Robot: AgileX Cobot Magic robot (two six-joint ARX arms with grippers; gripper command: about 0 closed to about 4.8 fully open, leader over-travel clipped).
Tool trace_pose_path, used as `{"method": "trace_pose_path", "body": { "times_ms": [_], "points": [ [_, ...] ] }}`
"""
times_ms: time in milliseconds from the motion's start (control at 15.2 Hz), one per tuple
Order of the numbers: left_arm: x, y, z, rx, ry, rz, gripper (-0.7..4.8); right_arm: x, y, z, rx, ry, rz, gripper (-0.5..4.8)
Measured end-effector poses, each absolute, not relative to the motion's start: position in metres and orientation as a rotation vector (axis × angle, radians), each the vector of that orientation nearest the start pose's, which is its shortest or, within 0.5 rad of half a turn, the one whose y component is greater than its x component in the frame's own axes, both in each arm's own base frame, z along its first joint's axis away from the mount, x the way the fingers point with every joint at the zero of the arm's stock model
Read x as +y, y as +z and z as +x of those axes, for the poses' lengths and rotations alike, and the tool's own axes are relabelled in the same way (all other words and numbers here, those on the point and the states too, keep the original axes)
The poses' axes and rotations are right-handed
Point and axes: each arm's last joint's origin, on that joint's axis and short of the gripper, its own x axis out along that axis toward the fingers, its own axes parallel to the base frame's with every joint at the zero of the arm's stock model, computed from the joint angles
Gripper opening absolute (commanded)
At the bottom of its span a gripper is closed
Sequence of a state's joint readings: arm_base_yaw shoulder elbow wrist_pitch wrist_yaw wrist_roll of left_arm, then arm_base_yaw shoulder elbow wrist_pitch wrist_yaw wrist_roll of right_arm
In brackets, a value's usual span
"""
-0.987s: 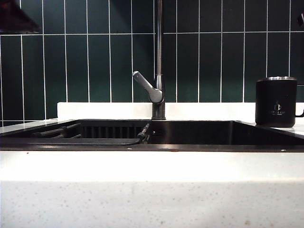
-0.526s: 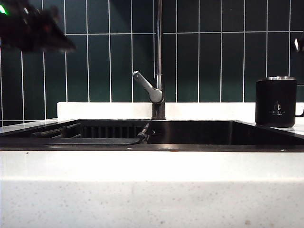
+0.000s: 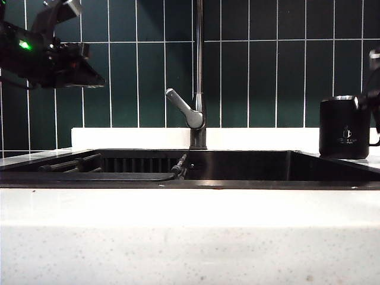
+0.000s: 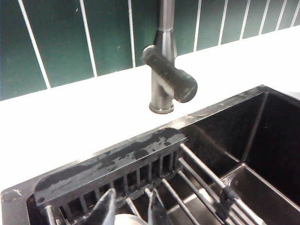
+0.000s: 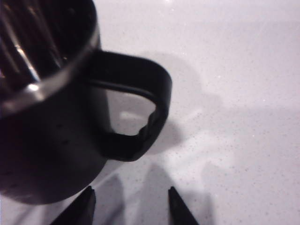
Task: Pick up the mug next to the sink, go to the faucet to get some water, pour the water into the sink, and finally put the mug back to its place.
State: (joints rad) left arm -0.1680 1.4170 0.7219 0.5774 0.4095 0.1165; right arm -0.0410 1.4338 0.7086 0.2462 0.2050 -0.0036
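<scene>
The matte black mug (image 3: 344,127) with its silver rim stands on the white counter to the right of the sink (image 3: 249,167). My right gripper (image 5: 131,199) is open just short of the mug's handle (image 5: 143,119), with only bare counter between its fingers; in the exterior view it shows at the right edge (image 3: 370,95) beside the mug. My left gripper (image 4: 132,206) hovers over the sink's slatted rack (image 4: 197,183), fingers apart and holding nothing, facing the faucet (image 4: 161,70). In the exterior view the left gripper (image 3: 94,80) hangs high on the left. No water runs.
The faucet's lever (image 3: 185,110) slants out to the left of the tall pipe (image 3: 199,59). Dark green tiles (image 3: 273,77) back the white counter ledge (image 3: 130,138). A white speckled counter front (image 3: 190,237) fills the foreground.
The left arm has come into view at the upper left and moved down and toward the middle. The right gripper has appeared at the right edge beside the mug.
</scene>
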Motion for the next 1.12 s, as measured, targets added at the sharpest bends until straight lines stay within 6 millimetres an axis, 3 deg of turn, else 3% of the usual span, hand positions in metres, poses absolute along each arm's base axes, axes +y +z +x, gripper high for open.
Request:
{"method": "trace_pose_path", "body": {
  "times_ms": [263, 592, 1118],
  "points": [
    [-0.062, 0.245, 0.296, 0.07, -0.577, 0.101, 0.9, -0.02, 0.196, 0.301, 0.44, -0.271, -0.045, 2.13],
    [-0.062, 0.246, 0.296, 0.066, -0.577, 0.102, 0.9, -0.028, 0.205, 0.307, 0.328, -0.308, -0.032, 2.13],
    [-0.062, 0.246, 0.296, 0.062, -0.577, 0.104, 0.9, -0.03, 0.181, 0.324, 0.298, -0.295, -0.027, 2.12]
  ]
}}
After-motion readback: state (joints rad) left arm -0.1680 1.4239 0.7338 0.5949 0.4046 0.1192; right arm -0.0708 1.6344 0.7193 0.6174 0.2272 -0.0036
